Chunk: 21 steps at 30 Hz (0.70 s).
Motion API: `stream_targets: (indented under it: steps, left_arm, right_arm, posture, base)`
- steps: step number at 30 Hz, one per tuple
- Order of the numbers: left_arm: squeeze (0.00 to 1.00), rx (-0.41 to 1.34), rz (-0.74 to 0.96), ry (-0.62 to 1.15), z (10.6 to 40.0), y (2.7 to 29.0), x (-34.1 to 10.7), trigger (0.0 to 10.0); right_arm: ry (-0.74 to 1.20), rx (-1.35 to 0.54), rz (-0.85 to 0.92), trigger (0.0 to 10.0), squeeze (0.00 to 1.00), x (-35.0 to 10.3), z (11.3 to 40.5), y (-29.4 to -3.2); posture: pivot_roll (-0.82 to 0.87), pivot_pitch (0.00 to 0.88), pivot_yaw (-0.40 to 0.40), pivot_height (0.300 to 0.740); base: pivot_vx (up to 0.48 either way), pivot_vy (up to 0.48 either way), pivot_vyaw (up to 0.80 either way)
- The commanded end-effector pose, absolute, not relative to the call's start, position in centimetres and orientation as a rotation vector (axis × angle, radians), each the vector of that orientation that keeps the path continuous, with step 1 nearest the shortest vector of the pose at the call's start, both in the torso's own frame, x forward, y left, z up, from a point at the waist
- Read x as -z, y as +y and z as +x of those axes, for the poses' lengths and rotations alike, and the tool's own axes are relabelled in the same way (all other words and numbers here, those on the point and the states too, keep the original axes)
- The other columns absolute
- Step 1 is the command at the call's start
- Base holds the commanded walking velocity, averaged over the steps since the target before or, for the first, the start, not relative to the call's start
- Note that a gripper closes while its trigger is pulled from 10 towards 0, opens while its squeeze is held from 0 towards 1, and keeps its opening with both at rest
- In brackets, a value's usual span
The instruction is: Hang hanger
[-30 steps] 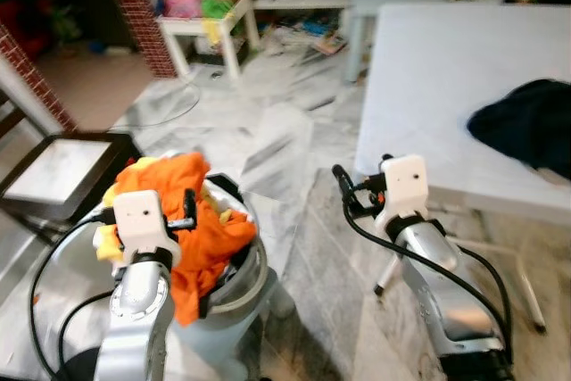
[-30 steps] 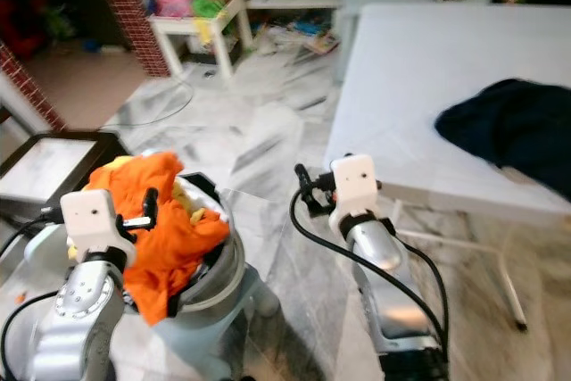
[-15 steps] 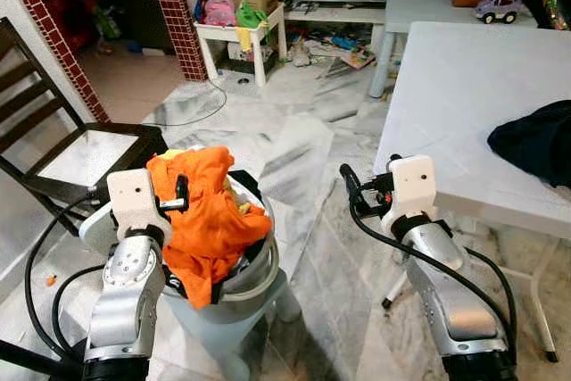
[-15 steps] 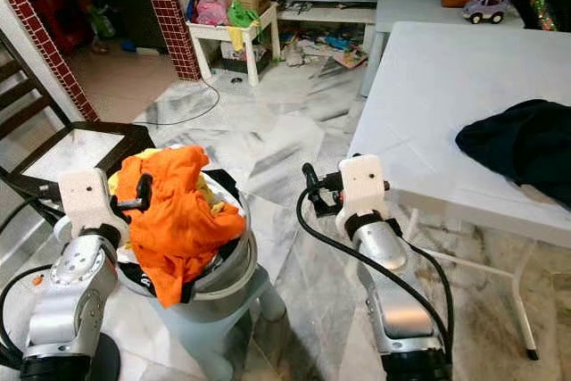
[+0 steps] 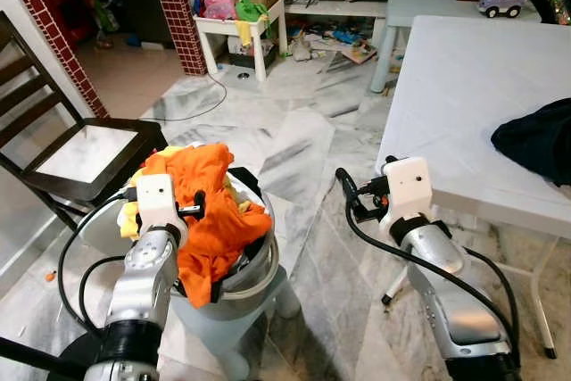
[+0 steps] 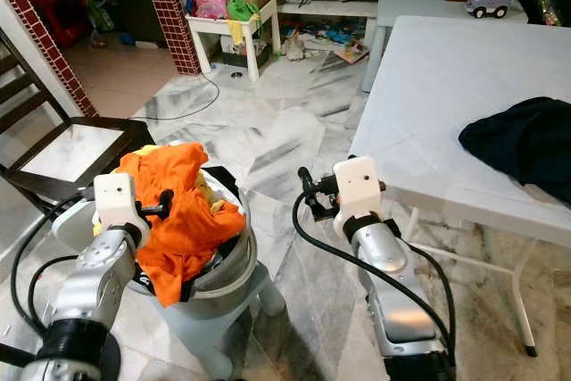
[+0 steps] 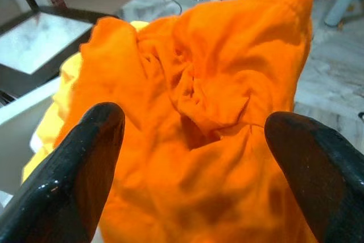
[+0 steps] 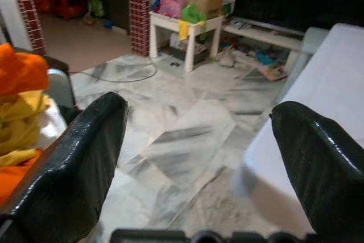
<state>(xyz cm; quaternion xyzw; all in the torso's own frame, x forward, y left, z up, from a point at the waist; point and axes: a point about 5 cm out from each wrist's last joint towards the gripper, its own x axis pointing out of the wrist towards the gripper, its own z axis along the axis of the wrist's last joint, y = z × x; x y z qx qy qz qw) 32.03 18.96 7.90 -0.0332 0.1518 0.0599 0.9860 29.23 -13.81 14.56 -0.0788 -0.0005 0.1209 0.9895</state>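
Left wrist view: left tool (image 7: pixel 193 135) open over orange cloth (image 7: pixel 227 55).

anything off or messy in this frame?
Yes. The orange garment is heaped above the laundry basket and spills over its rim. A dark garment lies crumpled on the white table. Clutter litters the floor by the small white table.

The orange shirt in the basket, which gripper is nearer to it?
Left. The left gripper hovers open right over the orange shirt; the right gripper is open above the floor beside the table.
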Motion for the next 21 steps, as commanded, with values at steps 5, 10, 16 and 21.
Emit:
stream_targets:
  steps: [5,10,16,21]
  left_arm:
    - [0.00,-0.111,-0.077,0.369,33.3,19.3,-7.0,5.0]
    - [0.00,-0.078,-0.112,0.378,34.2,18.1,-6.7,0.0]
    - [0.00,-0.064,-0.115,0.392,34.2,17.5,-6.0,0.0]
    - [0.00,-0.086,-0.078,0.377,33.7,17.8,-5.6,0.0]
  right_arm:
    - [0.018,-0.296,-0.149,10.0,0.00,-14.9,28.0,-13.9]
    - [0.099,-0.580,-0.079,10.0,0.00,-14.6,25.5,-12.0]
    - [0.136,-0.612,-0.116,10.0,0.00,-14.3,25.1,-12.5]
    - [0.146,-0.619,-0.117,10.0,0.00,-14.5,25.2,-12.4]
  posture:
    - [-0.17,0.093,0.081,0.740]
    - [-0.20,0.102,0.086,0.740]
    - [-0.20,0.102,0.086,0.740]
    - [-0.20,0.097,0.082,0.740]
  base:
    - [0.000,0.000,0.00]
    - [0.000,0.000,0.00]
    - [0.000,0.000,0.00]
    - [0.000,0.000,0.00]
